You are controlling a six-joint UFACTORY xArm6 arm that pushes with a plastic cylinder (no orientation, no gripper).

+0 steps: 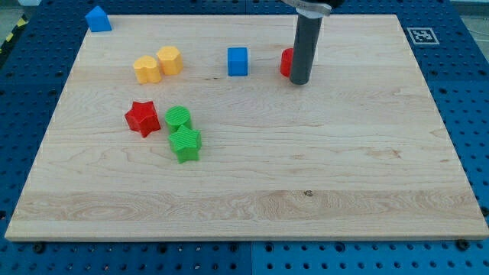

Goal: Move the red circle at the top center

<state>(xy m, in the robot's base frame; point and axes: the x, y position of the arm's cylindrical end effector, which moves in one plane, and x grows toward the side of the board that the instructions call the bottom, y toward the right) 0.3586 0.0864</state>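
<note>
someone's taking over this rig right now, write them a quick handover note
My tip: down on the board, against the right side of the red circle, which it partly hides.
Red circle: near the view's top, a little right of centre, just right of the blue cube.
Other blocks sit apart, on the view's left.
Done: tip is at the block.
Left: nudge it up the board and a little leftward to top centre; the blue cube lies left of that path, so go carefully.
</note>
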